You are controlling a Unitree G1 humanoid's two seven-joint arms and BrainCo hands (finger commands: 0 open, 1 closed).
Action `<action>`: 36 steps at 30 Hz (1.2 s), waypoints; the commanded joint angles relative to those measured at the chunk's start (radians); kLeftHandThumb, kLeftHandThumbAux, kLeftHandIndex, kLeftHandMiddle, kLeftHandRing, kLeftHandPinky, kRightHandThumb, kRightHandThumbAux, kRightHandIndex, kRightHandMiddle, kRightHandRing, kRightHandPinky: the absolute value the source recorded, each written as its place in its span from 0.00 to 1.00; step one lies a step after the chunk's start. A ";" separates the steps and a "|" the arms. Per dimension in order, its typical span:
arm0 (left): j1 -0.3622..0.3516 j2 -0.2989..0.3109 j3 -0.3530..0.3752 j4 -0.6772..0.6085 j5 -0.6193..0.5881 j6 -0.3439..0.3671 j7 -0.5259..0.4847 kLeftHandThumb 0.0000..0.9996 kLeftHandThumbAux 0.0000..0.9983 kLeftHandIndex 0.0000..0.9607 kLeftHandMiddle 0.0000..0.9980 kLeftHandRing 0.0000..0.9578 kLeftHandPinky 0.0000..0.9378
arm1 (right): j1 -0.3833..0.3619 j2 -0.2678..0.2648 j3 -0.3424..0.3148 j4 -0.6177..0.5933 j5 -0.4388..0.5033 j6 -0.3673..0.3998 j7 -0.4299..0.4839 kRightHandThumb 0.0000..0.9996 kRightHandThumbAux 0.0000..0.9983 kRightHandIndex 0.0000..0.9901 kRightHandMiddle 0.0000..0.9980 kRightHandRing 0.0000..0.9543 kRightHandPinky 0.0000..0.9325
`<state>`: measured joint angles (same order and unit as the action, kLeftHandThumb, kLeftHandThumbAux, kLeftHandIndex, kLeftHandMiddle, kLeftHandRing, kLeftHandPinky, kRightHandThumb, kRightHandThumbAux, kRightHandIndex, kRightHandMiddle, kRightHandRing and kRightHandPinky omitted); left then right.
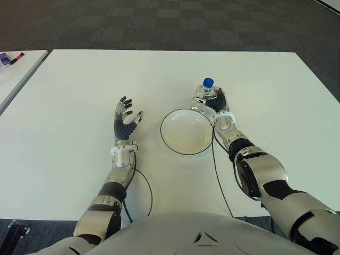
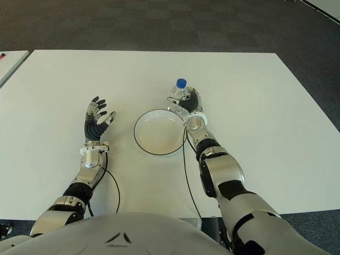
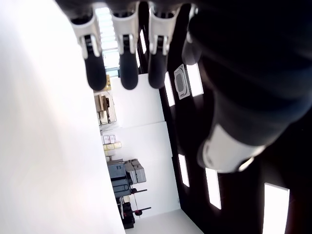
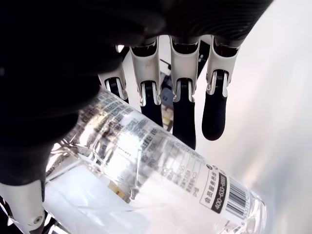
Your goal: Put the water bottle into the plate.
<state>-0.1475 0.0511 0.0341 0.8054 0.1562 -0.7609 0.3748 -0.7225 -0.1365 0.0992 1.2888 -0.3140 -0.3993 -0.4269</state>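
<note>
Left of the round white black-rimmed plate (image 1: 186, 131) on the white tabletop (image 1: 79, 95), the left hand (image 1: 125, 123) showed spread and empty. Just beyond the plate's far right rim, the right hand (image 1: 214, 103) had its fingers (image 4: 184, 112) around the upright clear blue-capped water bottle (image 1: 206, 92).

A white table (image 1: 79, 106) fills most of the scene. Dark patterned carpet (image 1: 159, 24) covers the floor beyond its far edge. A second white table (image 1: 16, 74) stands at the far left, separated from the main one by a narrow gap. Small red and blue items (image 1: 10, 57) lie on its far end; their type cannot be determined.
</note>
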 commanded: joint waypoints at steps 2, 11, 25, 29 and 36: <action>0.027 -0.011 0.008 0.037 -0.016 0.001 -0.021 0.27 0.79 0.12 0.20 0.22 0.26 | -0.006 -0.002 -0.002 0.004 -0.005 0.010 -0.049 0.84 0.68 0.40 0.50 0.58 0.64; 0.023 -0.008 0.002 0.041 -0.001 0.002 -0.006 0.27 0.78 0.12 0.20 0.22 0.28 | -0.011 -0.003 -0.017 0.000 0.013 -0.012 -0.059 0.84 0.68 0.39 0.53 0.62 0.66; 0.021 -0.014 0.005 0.039 -0.015 0.013 -0.023 0.28 0.78 0.12 0.21 0.24 0.30 | -0.014 -0.004 -0.044 -0.015 0.029 -0.039 -0.052 0.84 0.68 0.39 0.54 0.63 0.66; 0.021 -0.015 0.007 0.040 -0.023 0.011 -0.028 0.27 0.78 0.12 0.21 0.24 0.29 | -0.013 -0.004 -0.040 -0.026 0.018 -0.046 -0.065 0.84 0.68 0.39 0.54 0.63 0.66; 0.022 -0.015 0.004 0.039 -0.020 0.004 -0.025 0.26 0.78 0.12 0.21 0.23 0.28 | -0.011 -0.008 -0.030 -0.034 0.002 -0.064 -0.082 0.84 0.68 0.39 0.54 0.63 0.67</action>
<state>-0.1504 0.0459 0.0369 0.8120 0.1330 -0.7602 0.3612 -0.7225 -0.1404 0.0657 1.2727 -0.3112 -0.4287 -0.4920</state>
